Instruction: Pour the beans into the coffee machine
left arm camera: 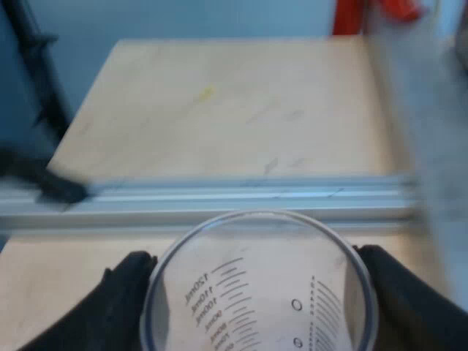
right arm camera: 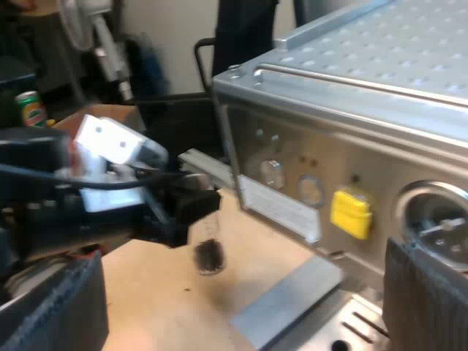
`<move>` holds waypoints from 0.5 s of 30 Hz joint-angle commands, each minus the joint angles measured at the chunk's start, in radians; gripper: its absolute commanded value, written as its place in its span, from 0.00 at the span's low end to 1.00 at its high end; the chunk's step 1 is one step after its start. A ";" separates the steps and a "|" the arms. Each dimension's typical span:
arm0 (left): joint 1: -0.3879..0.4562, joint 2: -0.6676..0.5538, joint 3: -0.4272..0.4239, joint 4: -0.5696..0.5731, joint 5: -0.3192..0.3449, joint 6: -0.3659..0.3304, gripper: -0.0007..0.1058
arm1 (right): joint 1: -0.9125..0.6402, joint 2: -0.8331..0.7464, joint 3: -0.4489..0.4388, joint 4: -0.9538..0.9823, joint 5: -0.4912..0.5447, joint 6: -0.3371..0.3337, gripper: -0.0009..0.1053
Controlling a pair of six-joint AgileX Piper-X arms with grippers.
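My left gripper (left arm camera: 259, 296) is shut on the clear measuring glass (left arm camera: 259, 285), one black finger (left arm camera: 121, 292) on each side of its rim, above the wooden table (left arm camera: 219, 110). In the right wrist view the same glass (right arm camera: 209, 252) hangs in the left gripper (right arm camera: 191, 212), with dark beans in its bottom, a little way off the espresso machine's (right arm camera: 329, 146) steel front. My right gripper (right arm camera: 241, 307) is open with nothing between its fingers (right arm camera: 428, 296), near the machine's front panel with its yellow button (right arm camera: 352, 212).
An aluminium rail (left arm camera: 219, 196) crosses the table beyond the glass. A grey metal plate (right arm camera: 289, 300) lies at the machine's base by the drip tray (right arm camera: 351, 325). A green can (right arm camera: 29, 108) and a fan (right arm camera: 95, 36) stand behind the left arm.
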State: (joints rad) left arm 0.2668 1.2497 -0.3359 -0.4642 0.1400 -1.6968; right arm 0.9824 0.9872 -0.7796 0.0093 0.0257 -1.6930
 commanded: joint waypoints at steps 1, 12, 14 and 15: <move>-0.086 -0.310 -0.047 0.315 -0.009 -0.011 0.01 | 0.000 -0.005 -0.009 -0.009 0.080 -0.036 0.74; -0.098 -0.582 -0.253 0.771 -0.025 0.047 0.01 | 0.000 -0.088 -0.009 -0.009 0.141 -0.093 0.74; -0.098 -0.603 -0.314 0.827 -0.034 0.047 0.01 | 0.000 -0.128 -0.009 -0.009 0.167 -0.093 0.74; -0.098 -0.609 -0.323 0.838 -0.034 0.047 0.01 | 0.000 -0.172 -0.009 -0.009 0.194 -0.101 0.74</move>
State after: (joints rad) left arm 0.1728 0.6525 -0.6360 0.3590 0.1131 -1.6526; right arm 0.9824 0.9031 -0.7796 0.0000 0.1645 -1.7724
